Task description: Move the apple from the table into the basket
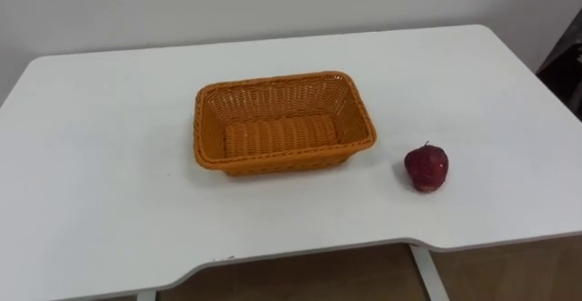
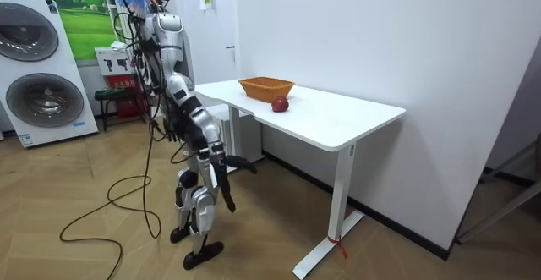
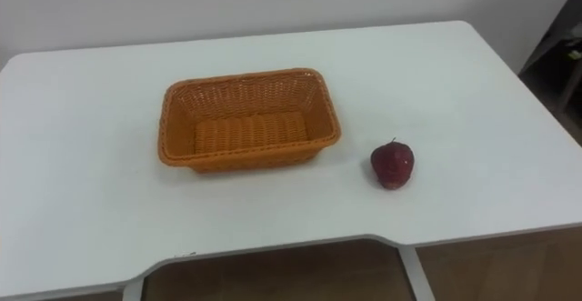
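A red apple (image 1: 426, 167) is sitting on the white table (image 1: 109, 192) at the right of the frame, near the empty orange wicker basket (image 1: 273, 80) at centre but not touching it. In the room view the robot is standing before the table, left hand (image 2: 243, 164) and right hand (image 2: 229, 200) hanging below the tabletop. The right is spread open; whether the left is spread or closed cannot be told.
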Available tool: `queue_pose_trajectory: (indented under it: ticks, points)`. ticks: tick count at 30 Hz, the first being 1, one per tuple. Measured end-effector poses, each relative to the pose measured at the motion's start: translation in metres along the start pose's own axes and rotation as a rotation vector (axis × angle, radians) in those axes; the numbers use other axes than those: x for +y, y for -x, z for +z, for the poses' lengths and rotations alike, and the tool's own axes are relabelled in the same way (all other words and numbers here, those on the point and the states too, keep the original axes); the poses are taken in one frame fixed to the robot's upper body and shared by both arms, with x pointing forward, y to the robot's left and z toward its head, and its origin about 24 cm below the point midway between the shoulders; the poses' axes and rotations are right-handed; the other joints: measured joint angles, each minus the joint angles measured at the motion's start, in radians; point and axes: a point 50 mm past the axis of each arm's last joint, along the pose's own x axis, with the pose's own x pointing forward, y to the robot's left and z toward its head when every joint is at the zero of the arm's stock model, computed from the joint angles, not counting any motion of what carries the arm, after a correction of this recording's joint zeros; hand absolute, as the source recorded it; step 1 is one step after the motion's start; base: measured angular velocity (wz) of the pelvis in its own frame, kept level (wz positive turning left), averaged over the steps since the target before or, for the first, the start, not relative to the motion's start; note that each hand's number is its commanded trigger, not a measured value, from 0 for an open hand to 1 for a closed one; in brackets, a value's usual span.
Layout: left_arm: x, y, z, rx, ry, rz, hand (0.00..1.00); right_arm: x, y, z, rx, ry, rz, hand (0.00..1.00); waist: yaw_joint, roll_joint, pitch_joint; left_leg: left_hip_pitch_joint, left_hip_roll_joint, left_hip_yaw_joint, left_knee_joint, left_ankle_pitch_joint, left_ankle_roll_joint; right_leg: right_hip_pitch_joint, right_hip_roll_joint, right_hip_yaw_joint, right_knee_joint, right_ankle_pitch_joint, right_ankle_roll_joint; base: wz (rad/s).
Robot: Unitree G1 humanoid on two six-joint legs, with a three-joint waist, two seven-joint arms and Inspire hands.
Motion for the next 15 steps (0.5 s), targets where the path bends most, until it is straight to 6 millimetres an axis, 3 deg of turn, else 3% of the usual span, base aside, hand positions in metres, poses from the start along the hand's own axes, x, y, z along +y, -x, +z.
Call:
queue_pose_trajectory:
  ticks: [3,9,15]
  points:
    - [0.008,0.0,0.0,-0.027,-0.008,0.023,0.0,0.021,0.01,0.014,-0.077,-0.054,0.005,0.0,-0.003,-0.004,-0.0013,-0.003,-0.001,-0.001,0.0,0.0,0.0,-0.004,-0.001,0.0,-0.004,-0.001,0.0,0.0]
    - [0.011,0.0,0.002,-0.051,-0.027,0.03,0.0,0.058,0.04,0.036,-0.327,0.022,0.035,0.0,-0.004,-0.008,-0.0033,-0.024,-0.003,-0.006,0.007,0.001,0.001,-0.025,-0.001,-0.001,0.009,-0.001,0.001,0.0]
    - [0.011,0.0,0.008,-0.096,-0.075,0.028,0.0,0.099,0.09,0.052,-0.683,0.133,0.211,0.0,0.021,-0.01,-0.0026,-0.047,-0.002,-0.014,0.018,0.001,0.001,-0.036,-0.001,-0.007,0.008,-0.001,0.001,0.03]
